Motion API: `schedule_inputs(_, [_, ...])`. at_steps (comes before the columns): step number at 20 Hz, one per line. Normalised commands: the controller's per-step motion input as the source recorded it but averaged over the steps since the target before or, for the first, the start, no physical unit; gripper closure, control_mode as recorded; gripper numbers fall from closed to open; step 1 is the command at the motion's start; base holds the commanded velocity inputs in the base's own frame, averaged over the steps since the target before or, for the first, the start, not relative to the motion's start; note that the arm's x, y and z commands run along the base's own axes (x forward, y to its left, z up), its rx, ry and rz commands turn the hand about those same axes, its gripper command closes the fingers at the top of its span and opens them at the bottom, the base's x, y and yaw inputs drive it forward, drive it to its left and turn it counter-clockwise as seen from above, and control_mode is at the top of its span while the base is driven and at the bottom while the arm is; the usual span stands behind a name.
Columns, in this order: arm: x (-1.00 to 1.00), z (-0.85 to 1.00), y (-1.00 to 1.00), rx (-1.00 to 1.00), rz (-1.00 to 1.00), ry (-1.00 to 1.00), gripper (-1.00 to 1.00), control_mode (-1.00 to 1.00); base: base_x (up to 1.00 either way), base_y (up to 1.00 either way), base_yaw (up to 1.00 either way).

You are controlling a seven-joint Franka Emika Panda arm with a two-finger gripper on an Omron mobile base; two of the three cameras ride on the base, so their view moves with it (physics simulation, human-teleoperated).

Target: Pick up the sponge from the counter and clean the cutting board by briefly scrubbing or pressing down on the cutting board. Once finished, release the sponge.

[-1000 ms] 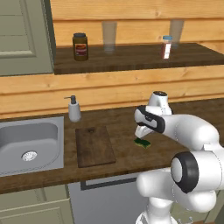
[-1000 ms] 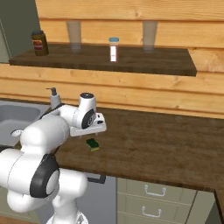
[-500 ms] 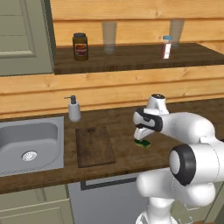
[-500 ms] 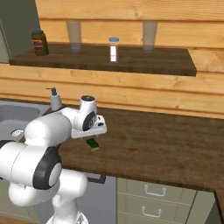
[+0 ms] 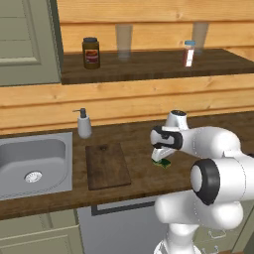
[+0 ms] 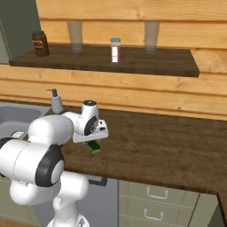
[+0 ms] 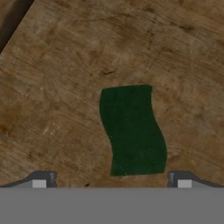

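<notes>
The robot's arm has drawn in and sunk lower over the counter [image 5: 144, 134] — its gripper [image 5: 159, 158] now hangs closer above the sponge [image 5: 164, 163] than a second ago. The wrist has also turned slightly.

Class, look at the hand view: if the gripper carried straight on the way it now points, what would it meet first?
Most likely the sponge. The open gripper points down at it, one fingertip either side, with the counter beneath. How much gap remains is hard to judge.

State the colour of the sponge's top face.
Dark green on the sponge, clearest in the hand view; a yellow edge shows beneath it in the right base view.
</notes>
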Motion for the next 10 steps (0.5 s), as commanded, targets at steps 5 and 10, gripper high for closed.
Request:
schedule_inputs(5, [0.08,-0.16,0.00,0.00,0.00,0.00,-1.00,-1.00,0.00,0.00,0.00])
schedule_inputs(10, [0.10,-0.11,0.00,0.00,0.00,0.00,-1.00,-1.00,0.00,0.00,0.00])
